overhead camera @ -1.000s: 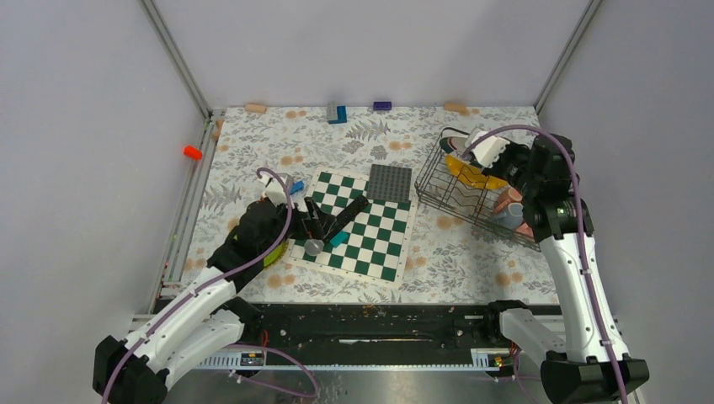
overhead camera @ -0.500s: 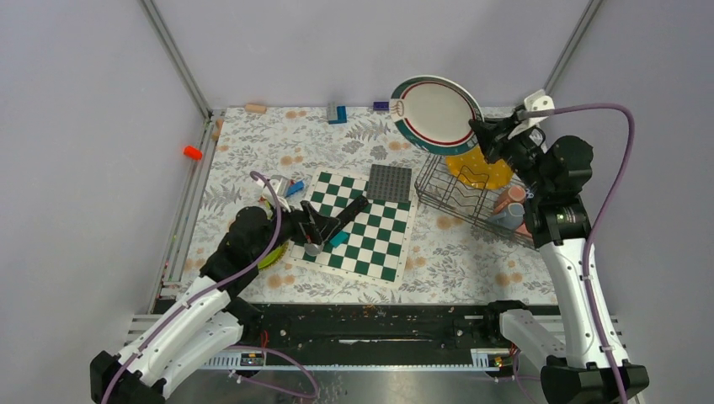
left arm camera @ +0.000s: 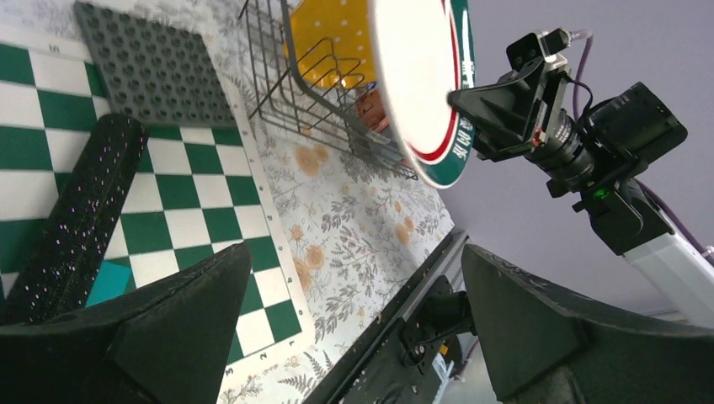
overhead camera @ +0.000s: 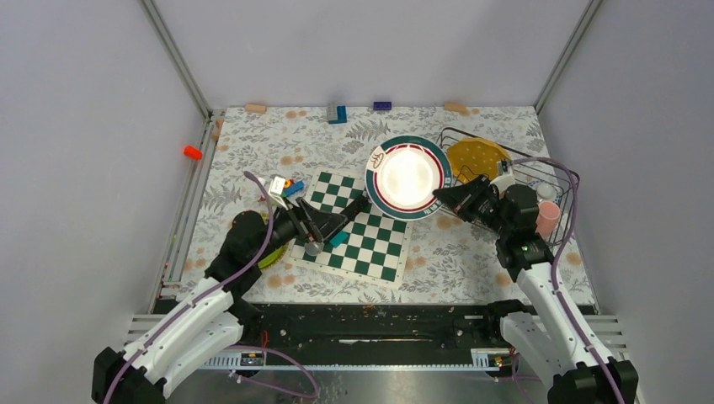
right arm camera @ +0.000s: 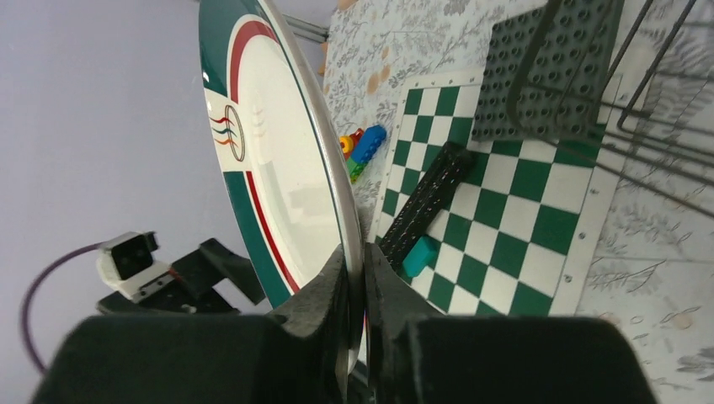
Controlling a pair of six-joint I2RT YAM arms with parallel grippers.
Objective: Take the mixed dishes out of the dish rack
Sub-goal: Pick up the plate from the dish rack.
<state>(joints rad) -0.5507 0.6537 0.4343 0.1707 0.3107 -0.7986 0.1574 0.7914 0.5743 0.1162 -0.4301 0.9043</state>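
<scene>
My right gripper (overhead camera: 444, 195) is shut on the rim of a white plate with a green and red band (overhead camera: 408, 177) and holds it tilted in the air, left of the black wire dish rack (overhead camera: 562, 178). In the right wrist view the fingers (right arm camera: 333, 286) pinch the plate's edge (right arm camera: 269, 168). A yellow-orange plate (overhead camera: 476, 157) stands in the rack, with a pink mug (overhead camera: 547, 217) at its right end. My left gripper (overhead camera: 316, 227) is open and empty over the chessboard's left side; its wrist view shows the plate (left arm camera: 421, 76) and rack (left arm camera: 286, 76).
A green-and-white chessboard (overhead camera: 362, 227) lies mid-table with a black stick (overhead camera: 345, 215), a teal block (right arm camera: 418, 255) and a dark studded plate (left arm camera: 143, 76) on it. Coloured toy blocks (right arm camera: 358, 147) lie left of it. Small blocks (overhead camera: 337, 112) line the back wall.
My right arm has lifted the white plate out of the rack, swung it up, then left and down toward the chessboard. My left gripper has shifted slightly.
</scene>
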